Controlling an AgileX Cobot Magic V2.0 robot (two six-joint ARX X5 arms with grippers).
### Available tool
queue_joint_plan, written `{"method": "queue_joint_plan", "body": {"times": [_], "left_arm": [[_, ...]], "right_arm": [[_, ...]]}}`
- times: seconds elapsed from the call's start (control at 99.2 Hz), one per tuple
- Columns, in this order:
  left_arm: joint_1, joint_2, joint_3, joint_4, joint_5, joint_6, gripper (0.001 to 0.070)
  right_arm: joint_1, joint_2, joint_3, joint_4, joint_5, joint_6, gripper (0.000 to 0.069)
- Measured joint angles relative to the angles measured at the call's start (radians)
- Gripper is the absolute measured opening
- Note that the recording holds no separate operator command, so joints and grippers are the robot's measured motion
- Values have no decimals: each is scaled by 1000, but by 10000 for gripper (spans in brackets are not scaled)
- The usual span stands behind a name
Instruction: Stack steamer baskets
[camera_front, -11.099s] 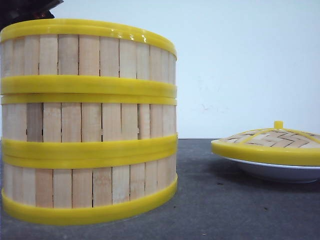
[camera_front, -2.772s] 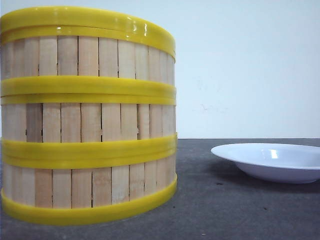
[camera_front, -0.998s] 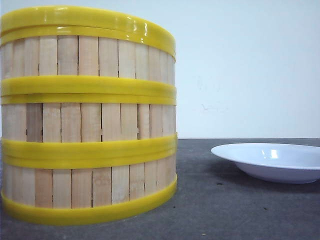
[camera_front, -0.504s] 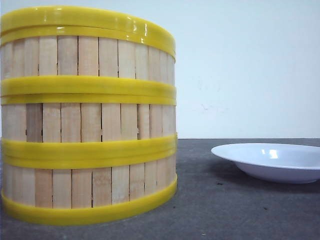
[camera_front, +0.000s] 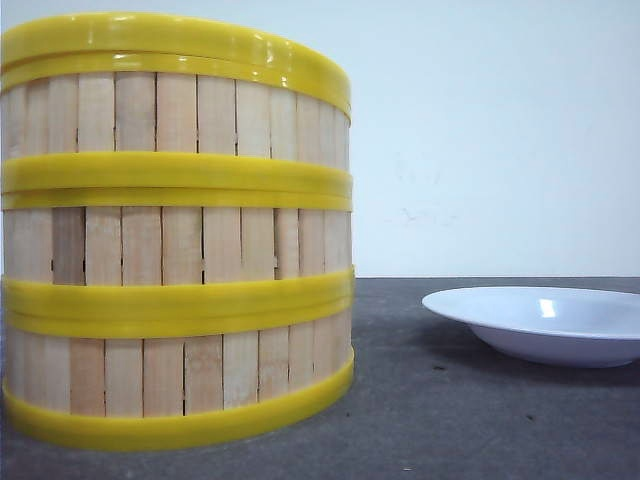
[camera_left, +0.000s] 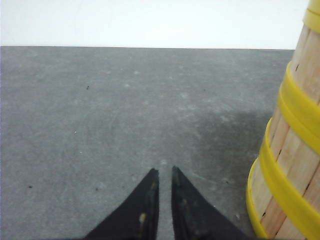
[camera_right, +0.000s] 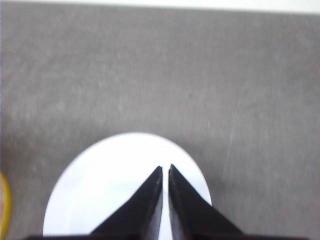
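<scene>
You are looking at three round steamer baskets (camera_front: 175, 235) of pale wooden slats with thick yellow rims, standing stacked at nine o'clock on the grey table (camera_front: 450, 420), level and aligned. Judging the stack finished, be keeping both arms clear. The left gripper (camera_left: 164, 176), beside the stack, and right gripper (camera_right: 165, 172), over the white shallow plate (camera_front: 540, 322), are sitting pressed together, empty.

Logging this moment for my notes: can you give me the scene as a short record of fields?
baskets: three steamer baskets in one upright stack on the table
stack top: extra yellow rim, likely the lid; the top itself is out of sight
plate: white plate right of the stack, apart from it, empty
left gripper: jaws shut, empty, beside the stack
right gripper: jaws shut, empty, over the plate
</scene>
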Motion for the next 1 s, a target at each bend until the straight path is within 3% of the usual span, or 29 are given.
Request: {"method": "queue_joint_plan", "body": {"times": [0.131, 0.272, 0.464, 0.645, 0.776, 0.998], "left_arm": [[0, 0, 0, 0, 0, 0, 18], [0, 0, 0, 0, 1, 0, 18], [0, 0, 0, 0, 1, 0, 18], [0, 0, 0, 0, 1, 0, 18], [0, 0, 0, 0, 1, 0, 18], [0, 0, 0, 0, 1, 0, 18]], "right_arm": [[2, -142, -167, 228, 74, 0, 13], [-2, -365, -422, 457, 78, 0, 13], [-2, -660, -722, 409, 80, 0, 13], [0, -874, -849, 314, 85, 1, 13], [13, -919, -888, 264, 118, 1, 13], [20, -917, -914, 306, 123, 0, 13]]}}
